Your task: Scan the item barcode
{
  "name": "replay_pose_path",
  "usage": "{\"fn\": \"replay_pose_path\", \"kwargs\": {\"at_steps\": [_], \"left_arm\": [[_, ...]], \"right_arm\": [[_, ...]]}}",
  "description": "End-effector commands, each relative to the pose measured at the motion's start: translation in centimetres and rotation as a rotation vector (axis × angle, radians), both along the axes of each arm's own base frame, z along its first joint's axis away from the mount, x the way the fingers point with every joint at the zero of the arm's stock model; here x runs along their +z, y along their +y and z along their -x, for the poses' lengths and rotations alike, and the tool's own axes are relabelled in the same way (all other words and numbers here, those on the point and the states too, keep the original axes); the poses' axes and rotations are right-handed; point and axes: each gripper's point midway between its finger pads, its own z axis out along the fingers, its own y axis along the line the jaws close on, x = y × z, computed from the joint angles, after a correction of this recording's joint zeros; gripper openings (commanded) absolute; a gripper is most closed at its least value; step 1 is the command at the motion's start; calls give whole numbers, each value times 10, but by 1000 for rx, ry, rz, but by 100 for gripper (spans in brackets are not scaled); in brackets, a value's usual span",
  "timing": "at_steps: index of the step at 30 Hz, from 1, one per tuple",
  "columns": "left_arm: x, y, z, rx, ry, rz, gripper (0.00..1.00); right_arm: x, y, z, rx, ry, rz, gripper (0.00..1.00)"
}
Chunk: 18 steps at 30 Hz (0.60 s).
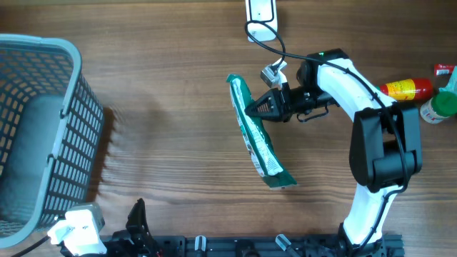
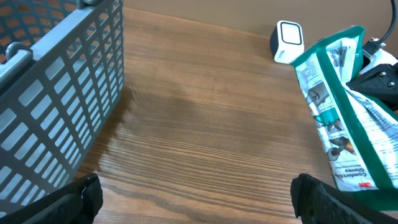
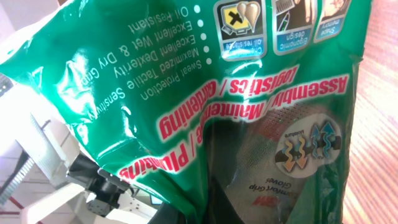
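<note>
The item is a green glove packet [image 1: 255, 135], held on edge above the table's middle. My right gripper [image 1: 251, 109] is shut on its upper half from the right. The packet [image 3: 236, 93] fills most of the right wrist view, with red and white print, and a dark finger [image 3: 205, 208] shows at the bottom, white arm parts at the lower left. In the left wrist view the packet [image 2: 339, 118] stands at the right, its white printed side facing me. The white scanner [image 1: 261, 10] sits at the far edge, beyond the packet. My left gripper [image 2: 196, 196] is open and empty, high over bare wood at the near left.
A grey slatted basket [image 1: 43, 128] takes up the left side and shows as a wall [image 2: 62, 93] in the left wrist view. A red-and-yellow bottle [image 1: 407, 88] and a green-capped one [image 1: 439, 106] lie at the right edge. The wrist camera's cable [image 1: 275, 43] runs along the right arm.
</note>
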Motion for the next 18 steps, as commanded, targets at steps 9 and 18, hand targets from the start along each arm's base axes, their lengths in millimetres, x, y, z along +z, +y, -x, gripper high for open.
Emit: {"fn": "replay_pose_path", "kwargs": {"at_steps": [9, 18], "left_arm": [[10, -27, -3, -141, -50, 65, 100], [38, -104, -3, -626, -176, 285, 100]], "right_arm": [[55, -7, 17, -14, -24, -5, 4], [110, -24, 24, -94, -56, -85, 4]]}}
